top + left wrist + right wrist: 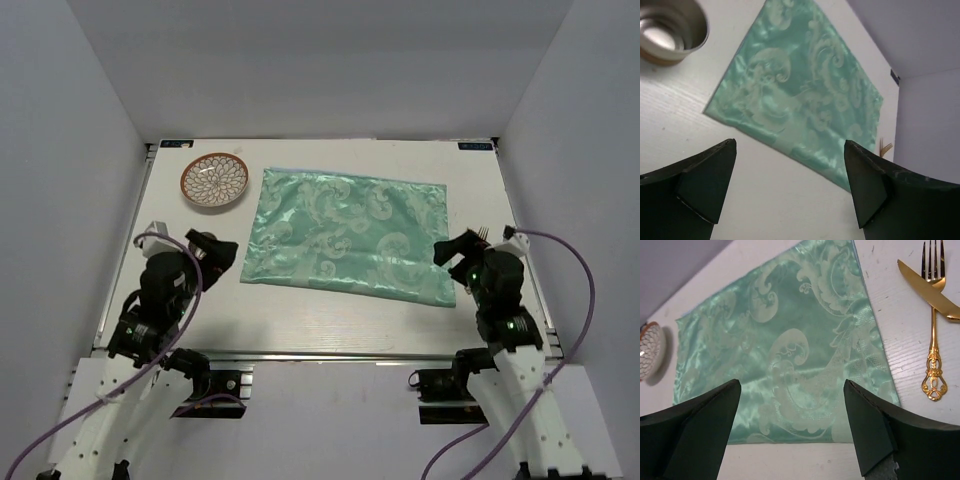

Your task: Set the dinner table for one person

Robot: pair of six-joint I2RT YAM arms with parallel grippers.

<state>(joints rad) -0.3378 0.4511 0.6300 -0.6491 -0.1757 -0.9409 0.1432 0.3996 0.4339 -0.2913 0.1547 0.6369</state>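
Top external view: counter point(300, 310) is the white wood-grain slab filling the enclosure floor, metal rail point(330, 353) along its near edge. Both arms sit at the near side.

1. Left tool point(215, 250): jaws fully apart, nothing between them, aimed at the near-left corner of the green mat point(345, 235). The left wrist cam confirms this, showing only bare counter and mat edge in the gap.
2. Right tool point(452, 252): jaws fully apart, empty, poised over the mat's near-right corner.
3. Mat lies flat approx. mid-counter, slightly skewed. It prob. serves as the base for the setting.
4. Patterned bowl point(214, 182) sits far-left, off the mat and apart from it, likely staged within the left arm's reach.
5. Gold fork point(934, 315) and gold knife point(930, 290) lie on bare counter right of the mat, knife crossing the fork. They are likely staged for the right arm.

Visibility limits:
- Top view: cutlery mostly masked by the right tool, only the tines show.
- Right wrist cam: knife handle cut off at the frame edge, bowl cropped at left.
- Left wrist cam: metal cup cropped, shiny interior visible.
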